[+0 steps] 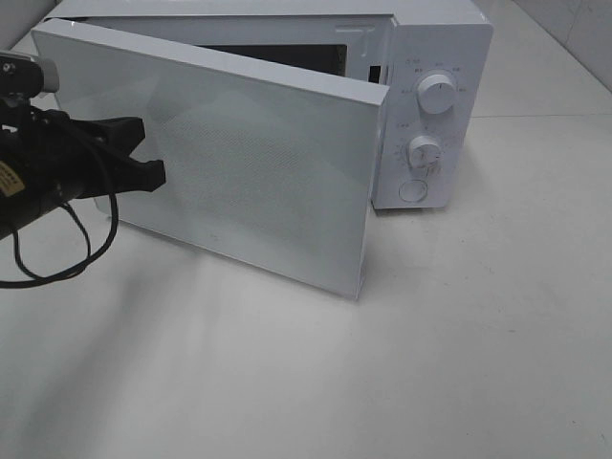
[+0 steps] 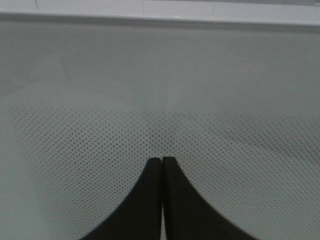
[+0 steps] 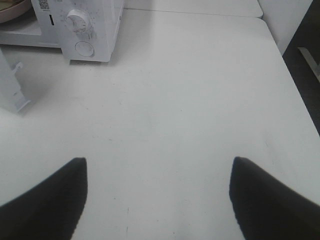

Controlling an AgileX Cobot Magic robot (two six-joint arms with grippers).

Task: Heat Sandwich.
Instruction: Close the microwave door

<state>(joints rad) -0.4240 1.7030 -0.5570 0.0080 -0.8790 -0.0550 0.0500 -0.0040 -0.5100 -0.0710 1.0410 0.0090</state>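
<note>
Microwave [image 1: 435,57], white, stands at the back of the white table [image 1: 430,363] in the high view. Its door [image 1: 249,182] stands part open, angled out towards the camera. Two round knobs [image 1: 437,96] sit on its panel. A dark strip of the cavity [image 1: 277,53] shows above the door's top edge, and nothing inside it can be made out from here. The black left gripper [image 1: 153,174] is at the door's outer face, a cable looping below it.

Left wrist view: the left gripper [image 2: 162,160] has its jaws pressed together with nothing between them. The tips point at the door's dotted window [image 2: 225,150]; whether they touch it I cannot tell.

Right wrist view: the right gripper [image 3: 157,160] hangs over bare table [image 3: 190,90], jaws spread wide and empty. Well beyond it are the microwave's [image 3: 95,30] panel and the door's [image 3: 12,95] edge. Inside the cavity a sliver of a pinkish round rim [image 3: 12,6] shows, and what lies on it is cut off. No view shows the sandwich, so I cannot tell its look or place.
</note>
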